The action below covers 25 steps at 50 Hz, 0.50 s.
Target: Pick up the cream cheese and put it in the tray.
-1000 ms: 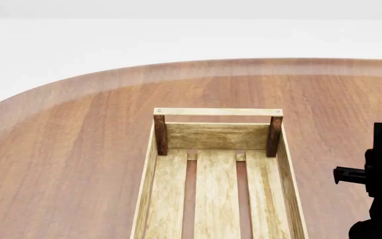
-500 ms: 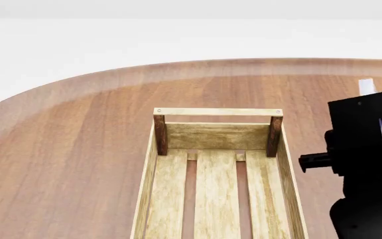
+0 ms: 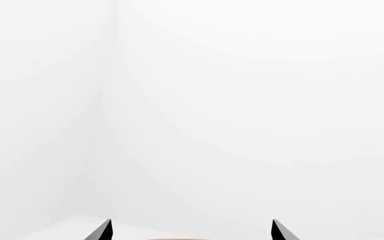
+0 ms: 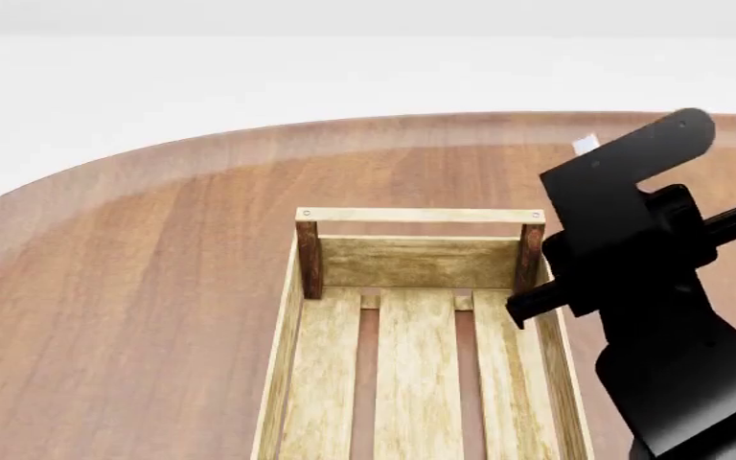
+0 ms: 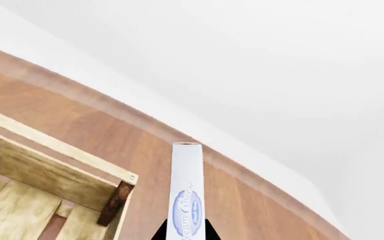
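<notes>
Right arm has swung in toward the tray, right gripper pinching the cream cheese edge-on, ready to drop it inside; left gripper is spread, empty.

Head camera looks down; right wrist view shares the tray corner.
</notes>
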### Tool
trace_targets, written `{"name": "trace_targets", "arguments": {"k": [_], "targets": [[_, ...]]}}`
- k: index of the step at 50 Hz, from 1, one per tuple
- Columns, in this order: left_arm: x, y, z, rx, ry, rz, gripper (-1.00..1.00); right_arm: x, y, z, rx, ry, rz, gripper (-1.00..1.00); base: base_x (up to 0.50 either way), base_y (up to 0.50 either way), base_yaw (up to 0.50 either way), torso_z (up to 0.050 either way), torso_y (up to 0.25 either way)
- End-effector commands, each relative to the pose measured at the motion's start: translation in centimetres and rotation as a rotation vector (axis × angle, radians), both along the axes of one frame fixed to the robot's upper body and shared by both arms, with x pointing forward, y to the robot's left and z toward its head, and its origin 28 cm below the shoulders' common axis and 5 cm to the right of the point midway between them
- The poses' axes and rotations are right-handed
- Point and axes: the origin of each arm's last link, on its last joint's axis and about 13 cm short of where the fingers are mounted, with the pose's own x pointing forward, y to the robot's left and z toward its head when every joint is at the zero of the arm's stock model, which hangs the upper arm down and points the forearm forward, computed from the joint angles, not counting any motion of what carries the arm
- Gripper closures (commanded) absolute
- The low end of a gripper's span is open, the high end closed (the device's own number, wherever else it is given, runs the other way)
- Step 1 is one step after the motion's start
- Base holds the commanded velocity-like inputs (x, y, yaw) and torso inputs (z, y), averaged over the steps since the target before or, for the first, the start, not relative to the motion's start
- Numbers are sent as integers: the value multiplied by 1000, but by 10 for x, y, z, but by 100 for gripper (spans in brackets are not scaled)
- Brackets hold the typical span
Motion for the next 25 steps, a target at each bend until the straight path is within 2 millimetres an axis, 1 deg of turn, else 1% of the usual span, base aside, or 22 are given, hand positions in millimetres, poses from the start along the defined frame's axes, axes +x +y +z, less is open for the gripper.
{"name": "trace_targets", "arguments": {"k": [1, 3, 11, 15, 18, 23, 25], "targets": [[0, 0, 0, 0, 0, 0, -100, 6, 2, 11, -36, 3, 44, 100, 0, 0, 0, 15, 0], [0, 0, 0, 0, 0, -1, -100, 9, 5, 16, -45, 17, 70, 100, 0, 0, 0, 0, 0], [1, 0, -1, 1, 1, -1, -100, 14, 13, 20, -65, 72, 142, 100, 0, 0, 0, 0, 1], [2, 0, -1, 1, 2, -1, -100, 15, 16, 24, -44, 88, 184, 100, 0, 0, 0, 0, 0], [2, 0, -1, 0, 1, 0, -100, 17, 19, 26, -17, 116, 235, 100, 0, 0, 0, 0, 0], [1, 0, -1, 2, 1, 0, -100, 15, 23, 33, 94, 164, 348, 100, 0, 0, 0, 0, 0], [0, 0, -1, 1, -2, 1, -100, 18, 24, 32, 111, 184, 379, 100, 0, 0, 0, 0, 5]]}}
